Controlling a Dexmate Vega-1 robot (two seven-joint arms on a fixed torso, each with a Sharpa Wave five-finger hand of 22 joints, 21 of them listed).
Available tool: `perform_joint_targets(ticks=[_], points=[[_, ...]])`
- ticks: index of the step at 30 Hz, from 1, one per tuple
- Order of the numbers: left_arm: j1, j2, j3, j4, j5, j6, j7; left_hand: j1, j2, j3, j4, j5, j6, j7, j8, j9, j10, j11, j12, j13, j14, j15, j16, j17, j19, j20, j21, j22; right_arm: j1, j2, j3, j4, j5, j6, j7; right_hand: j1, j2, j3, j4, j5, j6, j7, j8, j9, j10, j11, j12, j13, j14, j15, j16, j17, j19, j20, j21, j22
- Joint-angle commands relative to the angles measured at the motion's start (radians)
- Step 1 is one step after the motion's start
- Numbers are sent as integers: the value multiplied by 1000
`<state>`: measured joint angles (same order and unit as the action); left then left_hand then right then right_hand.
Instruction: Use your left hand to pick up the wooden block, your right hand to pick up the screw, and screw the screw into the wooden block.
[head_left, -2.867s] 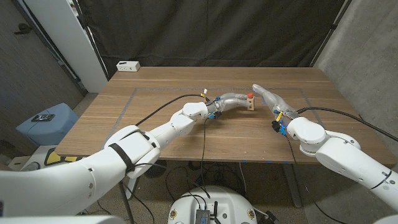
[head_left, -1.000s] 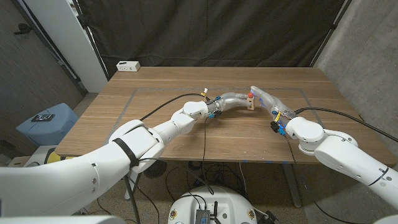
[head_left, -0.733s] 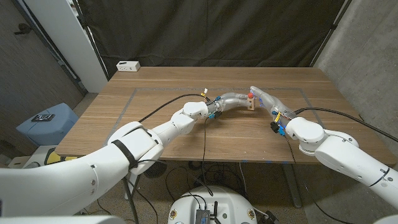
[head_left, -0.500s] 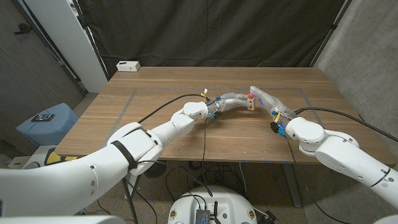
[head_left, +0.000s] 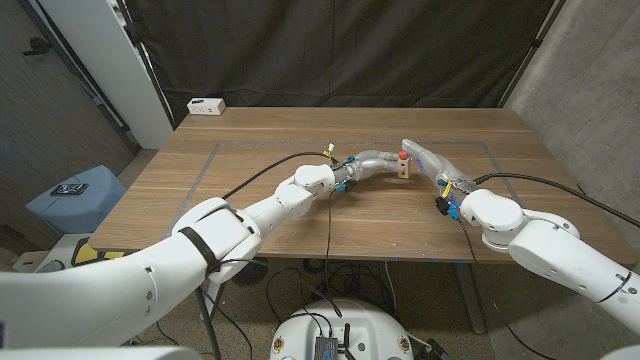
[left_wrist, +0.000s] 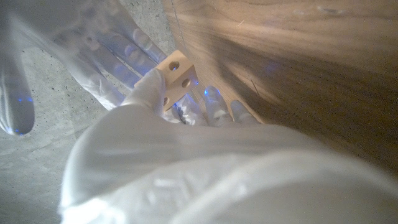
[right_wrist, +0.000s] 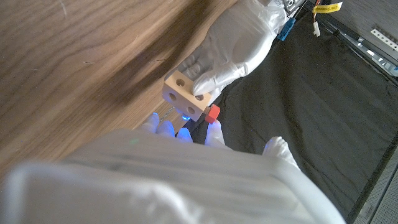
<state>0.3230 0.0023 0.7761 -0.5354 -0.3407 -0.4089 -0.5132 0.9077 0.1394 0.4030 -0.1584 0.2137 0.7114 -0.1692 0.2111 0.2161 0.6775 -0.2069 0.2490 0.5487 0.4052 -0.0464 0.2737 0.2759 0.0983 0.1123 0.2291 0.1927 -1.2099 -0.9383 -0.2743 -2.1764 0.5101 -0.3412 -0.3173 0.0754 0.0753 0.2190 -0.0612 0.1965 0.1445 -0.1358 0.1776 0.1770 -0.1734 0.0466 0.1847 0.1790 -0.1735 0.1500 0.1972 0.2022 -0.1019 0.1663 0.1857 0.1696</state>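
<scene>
1. Dark curtains hang behind a wooden desk (head_left: 250, 200), and both arms reach in over its far middle part.
2. Fingers (right_wrist: 205, 78) of the left hand (head_left: 372, 160) are closed around the wooden block (head_left: 404, 167); in the right wrist view they wrap one side of the block, whose near face shows two round holes.
3. In the left wrist view the same block (left_wrist: 176, 73) sits against the left hand's fingers (left_wrist: 149, 93), its holed face turned toward the camera.
4. Above the desk's far centre, the block is held up between the two hands, with its shadow on the wood in the right wrist view.
5. Poking up at the top of the block is the screw (head_left: 402, 154), which has a red head; in the right wrist view that red head (right_wrist: 213, 112) lies just beside the block's corner.
6. Right-hand fingers (right_wrist: 166, 129) come in next to the screw head, but the hand is open and they do not grip it.
7. From the head view the right hand (head_left: 425, 157) stretches toward the block from the right, its fingertips meeting the block's upper end.
8. Outward from there, a white power strip (head_left: 206, 105) lies at the desk's far left corner.
9. A blue stool (head_left: 75, 195) with a dark device on it stands on the floor left of the desk.
</scene>
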Motion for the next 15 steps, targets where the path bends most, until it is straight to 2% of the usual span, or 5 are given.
perform_joint_targets(ticks=[1,15], points=[[-18,-19,-2,48,-3,-16,-8,-1,8,1,5,7,10,-2,7,4,11,3,5,2,9,-64,4,3,8,5,4,3,-10,0,7,-10,10,-10,-8,-10,3,2,2,6,8,2,6,1,-180,-3,7,3,-205,4,4,3,-5,1,4,3],[-33,-37,-5,90,-3,-26,-13,-2,7,1,5,8,11,-1,7,4,12,3,5,2,9,-65,3,2,8,4,4,3,-20,2,9,-14,13,-10,-15,-9,4,4,2,7,10,-3,7,1,-180,-4,7,3,-204,4,5,2,-5,1,4,3]])
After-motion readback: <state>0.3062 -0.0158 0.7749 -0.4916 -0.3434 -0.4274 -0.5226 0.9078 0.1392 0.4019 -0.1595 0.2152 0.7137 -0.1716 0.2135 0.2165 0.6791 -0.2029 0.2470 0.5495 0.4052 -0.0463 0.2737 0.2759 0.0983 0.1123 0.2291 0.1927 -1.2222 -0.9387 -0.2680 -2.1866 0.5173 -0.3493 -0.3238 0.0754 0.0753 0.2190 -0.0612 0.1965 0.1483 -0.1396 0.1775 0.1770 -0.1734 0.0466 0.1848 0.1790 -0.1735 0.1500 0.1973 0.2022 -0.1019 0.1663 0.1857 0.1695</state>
